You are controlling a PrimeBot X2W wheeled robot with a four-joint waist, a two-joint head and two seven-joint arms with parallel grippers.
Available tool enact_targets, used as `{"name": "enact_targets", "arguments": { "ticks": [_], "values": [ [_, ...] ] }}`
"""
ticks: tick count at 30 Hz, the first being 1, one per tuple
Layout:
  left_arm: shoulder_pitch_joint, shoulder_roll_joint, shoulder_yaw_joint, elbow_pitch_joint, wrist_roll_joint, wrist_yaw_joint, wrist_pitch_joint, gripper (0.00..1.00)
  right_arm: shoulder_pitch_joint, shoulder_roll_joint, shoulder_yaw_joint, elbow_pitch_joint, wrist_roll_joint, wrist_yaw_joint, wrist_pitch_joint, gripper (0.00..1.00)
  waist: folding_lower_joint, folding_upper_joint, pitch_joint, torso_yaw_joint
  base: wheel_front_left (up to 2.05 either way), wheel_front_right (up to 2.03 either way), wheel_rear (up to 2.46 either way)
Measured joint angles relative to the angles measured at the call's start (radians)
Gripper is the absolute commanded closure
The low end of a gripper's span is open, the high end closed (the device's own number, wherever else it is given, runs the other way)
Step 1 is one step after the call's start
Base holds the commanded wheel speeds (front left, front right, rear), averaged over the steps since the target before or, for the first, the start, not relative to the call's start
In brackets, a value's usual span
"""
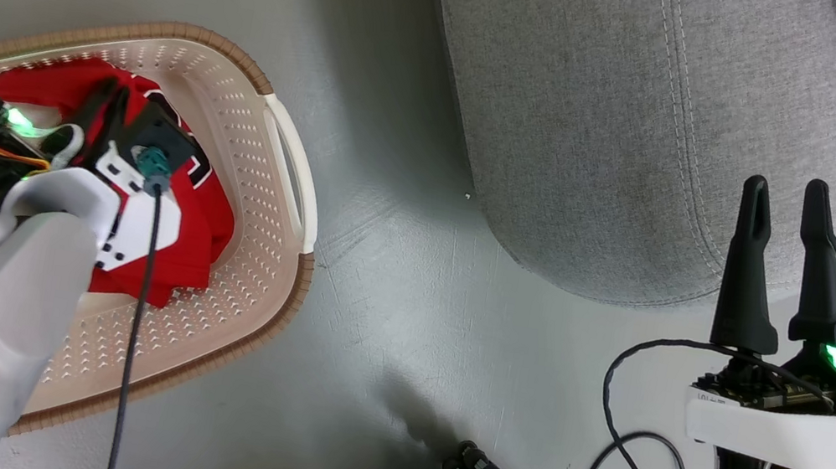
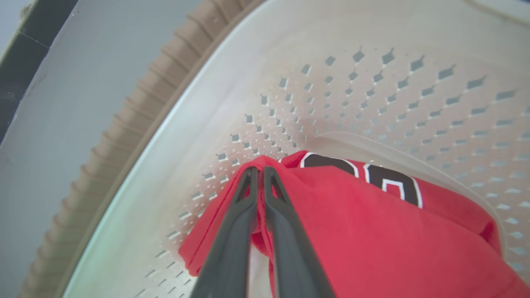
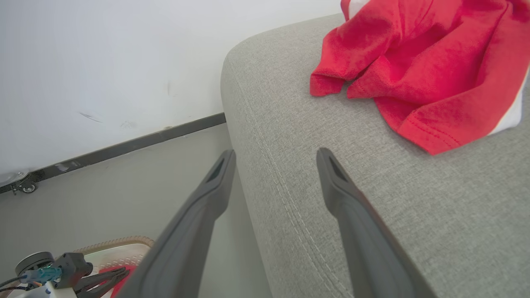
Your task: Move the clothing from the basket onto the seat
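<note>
The jersey (image 2: 372, 231) is soft, light red cloth, limp enough to sag wherever we lift it. We judge that any raised fold serves as a handle, and that a pinch near one edge will trail the rest behind it. It lies crumpled in the basket (image 2: 372, 95), its black-and-white number facing up, close to a perforated wall.

The left tool (image 2: 258, 170) reaches down into the basket, its fingers drawn nearly together on a ridge of the jersey, with red cloth caught between the tips. Weight is no worry; we judge the likelier trouble is cloth slipping from so thin a pinch or catching on the rim. The arm hides part of the basket's bottom from us.

The basket stands on the floor (image 1: 389, 306) near the seat (image 1: 613, 131). A second red garment (image 3: 434, 70) lies on the seat. The right tool (image 3: 275, 153) hovers by the seat's edge, fingers spread wide, holding nothing.
</note>
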Motion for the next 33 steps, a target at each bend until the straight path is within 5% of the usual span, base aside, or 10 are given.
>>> {"name": "enact_targets", "arguments": {
  "ticks": [33],
  "values": [
    [0.104,-0.009,0.021,-0.108,-0.063,0.058,-0.155,1.0,-0.083,-0.001,-0.012,0.036,-0.023,0.0,0.0,0.0,0.0,0.0,-0.061,0.086,0.0,0.0,0.0]
  ]
}}
